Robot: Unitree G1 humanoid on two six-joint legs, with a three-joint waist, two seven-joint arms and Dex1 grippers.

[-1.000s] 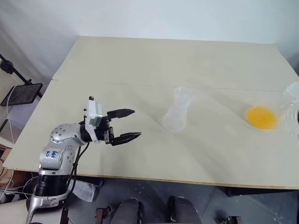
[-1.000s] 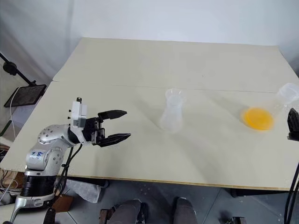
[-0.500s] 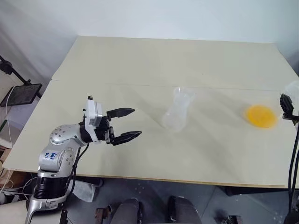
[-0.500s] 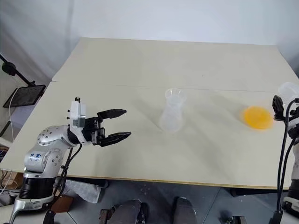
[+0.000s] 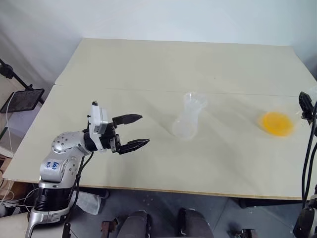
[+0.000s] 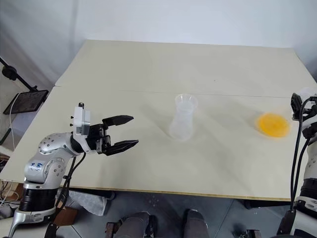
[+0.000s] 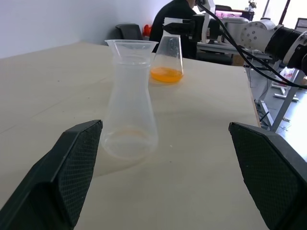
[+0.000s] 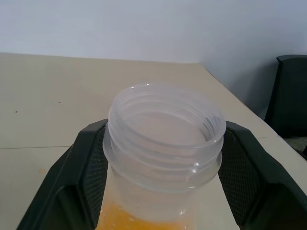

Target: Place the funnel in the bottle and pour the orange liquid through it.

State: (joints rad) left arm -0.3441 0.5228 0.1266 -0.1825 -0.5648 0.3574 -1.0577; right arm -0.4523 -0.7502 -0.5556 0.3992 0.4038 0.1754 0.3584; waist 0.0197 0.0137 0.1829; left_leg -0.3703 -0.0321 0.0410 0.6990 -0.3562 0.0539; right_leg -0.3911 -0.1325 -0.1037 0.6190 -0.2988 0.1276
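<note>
Head views: the bottle [image 6: 183, 119], funnel [image 7: 131, 46] already seated, stands mid-table; the left gripper [image 5: 130, 132] gapes empty to its left.

Right wrist view: the right gripper [image 8: 163, 167] clamps the conical flask [image 8: 165, 139] neck, orange liquid [image 6: 273, 125] well right of the bottle. Lift level, tip slowly over the funnel.

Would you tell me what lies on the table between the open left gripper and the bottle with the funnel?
Nothing: the head views show only bare table between the left gripper and the bottle, whose neck carries the funnel.
</note>
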